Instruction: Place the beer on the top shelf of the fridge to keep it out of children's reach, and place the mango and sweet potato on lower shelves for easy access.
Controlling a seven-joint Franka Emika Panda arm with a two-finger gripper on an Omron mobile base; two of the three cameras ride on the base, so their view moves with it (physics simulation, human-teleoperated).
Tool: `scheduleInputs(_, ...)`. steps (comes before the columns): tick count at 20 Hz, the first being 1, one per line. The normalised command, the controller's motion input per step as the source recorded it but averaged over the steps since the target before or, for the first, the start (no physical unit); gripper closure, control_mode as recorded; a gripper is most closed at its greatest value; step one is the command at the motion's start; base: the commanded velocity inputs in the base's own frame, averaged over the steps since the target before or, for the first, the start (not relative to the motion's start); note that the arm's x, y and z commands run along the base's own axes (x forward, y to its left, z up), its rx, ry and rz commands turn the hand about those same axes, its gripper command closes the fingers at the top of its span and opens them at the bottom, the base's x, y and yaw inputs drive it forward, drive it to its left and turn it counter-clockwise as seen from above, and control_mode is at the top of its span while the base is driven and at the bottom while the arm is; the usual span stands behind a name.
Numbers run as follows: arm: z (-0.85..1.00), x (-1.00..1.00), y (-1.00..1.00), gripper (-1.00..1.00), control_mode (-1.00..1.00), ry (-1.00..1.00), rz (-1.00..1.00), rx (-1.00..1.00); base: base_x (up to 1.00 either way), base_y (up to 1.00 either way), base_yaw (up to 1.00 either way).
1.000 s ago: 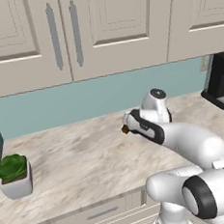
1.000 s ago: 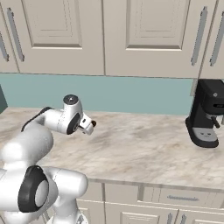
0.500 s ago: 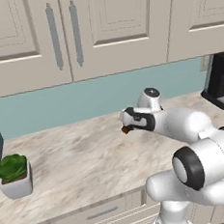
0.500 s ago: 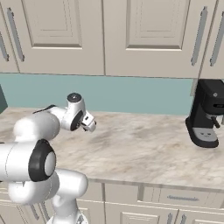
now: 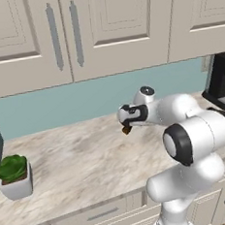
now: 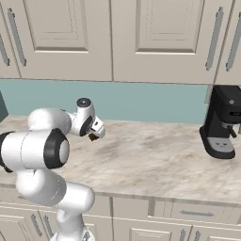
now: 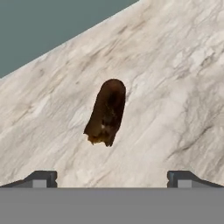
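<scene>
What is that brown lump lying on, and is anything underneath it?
The sweet potato lies directly on the marbled countertop, with the open fingers apart on either side, not touching it. Whatever sits beneath its underside is covered by the lump itself.

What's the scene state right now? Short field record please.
surface: marble counter, teal backsplash, beige cupboards above
sweet potato: lying on the counter, alone, ahead of the fingertips
gripper: open, empty, fingertips apart on either side of the sweet potato's line, not touching it
arm: over the counter, hand beside the sweet potato
plant: potted plant at counter's left end
coffee machine: at counter's right end
</scene>
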Motion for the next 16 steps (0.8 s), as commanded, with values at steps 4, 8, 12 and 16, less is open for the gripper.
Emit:
scheduleInputs(4, -0.22, 0.38, 0.09, -1.0, -1.0, 0.0, -0.01, 0.0, 0.0, 0.0, 0.0)
scheduleInputs(8, -0.35, 0.37, 0.1, -1.0, -1.0, 0.01, -0.01, 0.0, 0.0, 0.0, 0.0)
scheduleInputs(12, -0.33, 0.36, 0.07, -1.0, -1.0, 0.02, -0.01, 0.0, 0.0, 0.0, 0.0)
scheduleInputs(16, -0.31, 0.32, 0.03, -1.0, -1.0, 0.02, -0.01, 0.0, 0.0, 0.0, 0.0)
